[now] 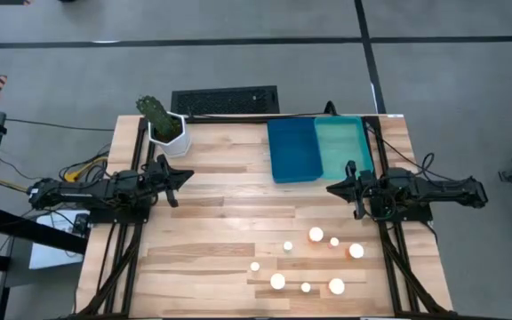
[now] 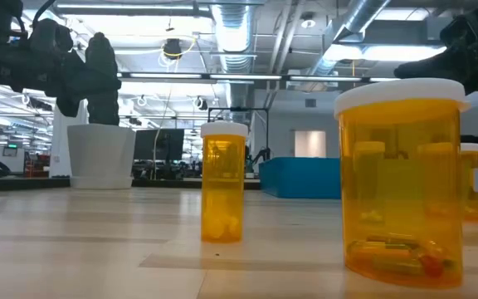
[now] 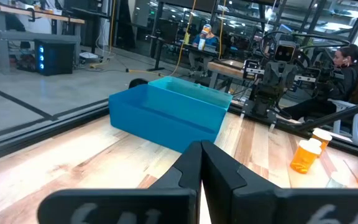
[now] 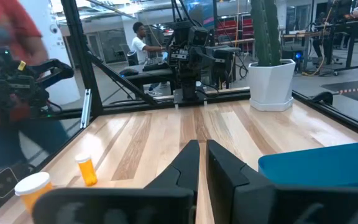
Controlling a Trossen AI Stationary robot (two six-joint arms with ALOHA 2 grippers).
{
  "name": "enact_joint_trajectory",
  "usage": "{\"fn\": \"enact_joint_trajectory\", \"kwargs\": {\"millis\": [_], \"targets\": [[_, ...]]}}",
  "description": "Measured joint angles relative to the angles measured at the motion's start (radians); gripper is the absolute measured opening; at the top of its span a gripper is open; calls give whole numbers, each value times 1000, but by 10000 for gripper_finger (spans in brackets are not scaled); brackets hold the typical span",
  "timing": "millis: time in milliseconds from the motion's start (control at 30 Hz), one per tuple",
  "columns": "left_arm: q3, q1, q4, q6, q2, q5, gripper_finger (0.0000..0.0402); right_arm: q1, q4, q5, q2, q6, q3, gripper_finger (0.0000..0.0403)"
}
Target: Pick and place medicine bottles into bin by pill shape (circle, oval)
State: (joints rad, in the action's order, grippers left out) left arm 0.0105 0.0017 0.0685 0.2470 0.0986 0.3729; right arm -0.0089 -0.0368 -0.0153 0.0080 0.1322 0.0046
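Both grippers are empty, the left one shut and the right one slightly open: the left gripper [image 1: 188,175] hangs over the left side of the table, near a potted cactus [image 1: 160,119] in its white planter, and the right gripper [image 1: 332,188] hangs over the right side, just in front of the bins. By the look of it, the sorting has not begun. Eight medicine bottles [image 1: 316,235] stand upright in a loose cluster on the near right part of the wooden table [image 1: 220,222], white caps up, well apart from either gripper. The dark blue bin [image 1: 293,149] and the teal bin [image 1: 340,142] touching it at the far right edge both appear to hold nothing. In the low view the nearest amber bottle [image 2: 402,183] holds oblong capsules, while a narrower one [image 2: 222,183] farther back holds pale pills whose shape I cannot tell. All eight therefore seem left to move. Pale wood planks make up the tabletop; a black mat [image 1: 225,100] lies beyond its far edge. Beyond is a workshop with grey flooring, other robot rigs and seated people.
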Motion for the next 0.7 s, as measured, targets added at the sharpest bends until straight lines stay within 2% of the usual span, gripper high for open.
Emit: {"fn": "enact_joint_trajectory", "kwargs": {"millis": [700], "targets": [[0,0,0,30,0,-2,0,0,0,0,0,0,0,44]]}}
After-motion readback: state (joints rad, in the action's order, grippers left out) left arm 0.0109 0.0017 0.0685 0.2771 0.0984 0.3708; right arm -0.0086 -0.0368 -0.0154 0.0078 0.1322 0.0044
